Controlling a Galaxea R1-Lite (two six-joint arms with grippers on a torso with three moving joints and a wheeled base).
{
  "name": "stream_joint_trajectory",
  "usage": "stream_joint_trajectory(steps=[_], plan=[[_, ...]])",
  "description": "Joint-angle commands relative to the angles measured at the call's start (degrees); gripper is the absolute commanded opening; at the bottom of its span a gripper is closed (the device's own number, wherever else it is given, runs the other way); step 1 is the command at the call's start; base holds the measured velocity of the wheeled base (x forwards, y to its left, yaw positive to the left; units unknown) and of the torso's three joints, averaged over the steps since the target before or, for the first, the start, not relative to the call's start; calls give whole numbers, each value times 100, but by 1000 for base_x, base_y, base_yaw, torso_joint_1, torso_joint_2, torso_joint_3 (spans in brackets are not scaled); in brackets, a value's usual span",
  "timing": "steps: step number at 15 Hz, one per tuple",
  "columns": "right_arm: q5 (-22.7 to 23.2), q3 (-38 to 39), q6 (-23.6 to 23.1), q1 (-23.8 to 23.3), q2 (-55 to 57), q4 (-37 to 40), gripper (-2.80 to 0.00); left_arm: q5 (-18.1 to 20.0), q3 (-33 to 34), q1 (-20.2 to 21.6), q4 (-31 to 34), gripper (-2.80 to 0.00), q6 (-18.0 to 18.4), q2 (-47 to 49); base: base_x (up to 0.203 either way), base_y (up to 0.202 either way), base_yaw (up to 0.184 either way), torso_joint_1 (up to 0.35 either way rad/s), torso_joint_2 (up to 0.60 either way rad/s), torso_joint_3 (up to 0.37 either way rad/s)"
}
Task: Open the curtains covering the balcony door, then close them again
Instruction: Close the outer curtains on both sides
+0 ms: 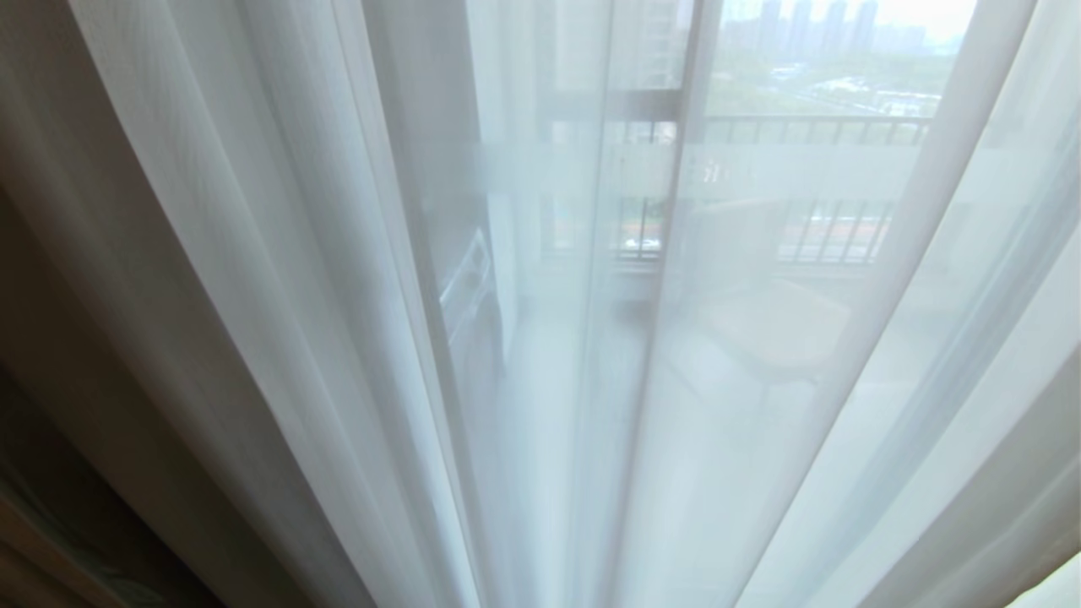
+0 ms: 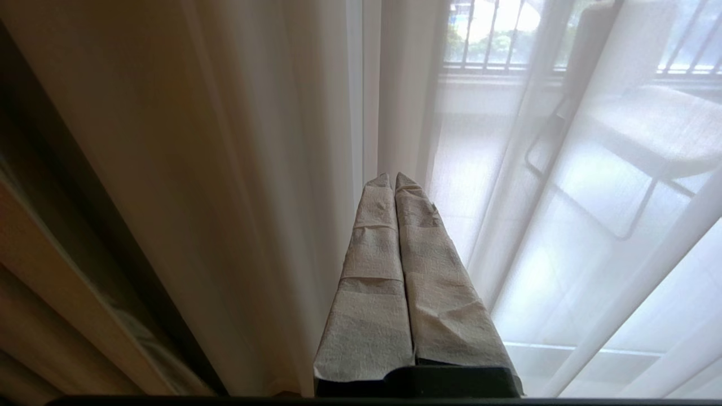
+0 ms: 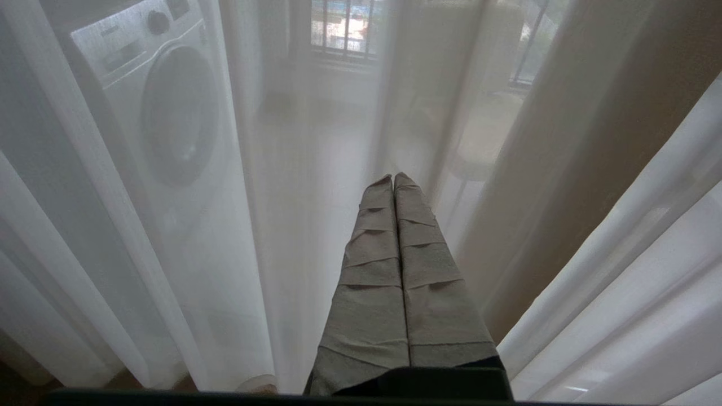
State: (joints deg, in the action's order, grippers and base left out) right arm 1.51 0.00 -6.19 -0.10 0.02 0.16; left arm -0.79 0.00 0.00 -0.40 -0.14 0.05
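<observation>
Looking through the head camera, I am seeing the thin see-through white sheer curtains (image 1: 279, 279) hanging drawn across the whole view in long soft folds, with a strip of heavier beige-tan drape (image 1: 51, 355) showing at the far left edge. Behind the sheers, the dark upright frame of the glass balcony door (image 1: 676, 194) is showing through, and beyond it a barred black railing (image 1: 811, 131), a balcony chair (image 1: 760, 287) and distant towers. I am not making out any lettering or label anywhere; the fabric is veiling whatever is behind it.

Neither arm is appearing in the head view. In the left wrist view, the left hand (image 2: 393, 179) is sitting with its two cloth-wrapped fingers pressed flat together, gripping nothing, pointing at the sheers with the beige-tan drape just beside it. In the right wrist view, the right hand (image 3: 393, 179) is likewise closed and empty, its wrapped fingers meeting at the tips in front of the sheers. Through the fabric there, a white front-loading washing machine (image 3: 152, 107) is showing, its panel markings too veiled to read.
</observation>
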Motion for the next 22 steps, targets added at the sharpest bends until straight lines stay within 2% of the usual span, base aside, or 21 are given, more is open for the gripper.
stream_joint_trajectory(steps=[1,6,9,13,16,19,21,22], plan=[[7,0,-5,1,-2,2,-280,0,-9,0,-21,-280,-2,-5,0,0,0,0,0,0],[7,0,-5,1,-2,2,-280,-14,-642,0,12,-280,-4,156,0,0,0,0,0,0],[7,0,-5,1,-2,2,-280,-220,-1363,0,-8,-280,-3,1014,0,0,0,0,0,0],[7,0,-5,1,-2,2,-280,-713,-2725,-7,-23,-280,0,2470,0,0,0,0,0,0],[7,0,-5,1,-2,2,-280,-1315,-3778,2,-30,-280,-3,3688,0,0,0,0,0,0],[7,0,-5,1,-2,2,-280,-2300,-4814,134,-75,-280,-38,4821,0,0,0,0,0,0],[7,0,-5,1,-2,2,-280,-2642,-5353,594,-113,-280,-96,5418,0,0,0,0,0,0],[7,0,-5,1,-2,2,-280,-2702,-5642,1037,-125,-280,-112,5731,0,0,0,0,0,0]])
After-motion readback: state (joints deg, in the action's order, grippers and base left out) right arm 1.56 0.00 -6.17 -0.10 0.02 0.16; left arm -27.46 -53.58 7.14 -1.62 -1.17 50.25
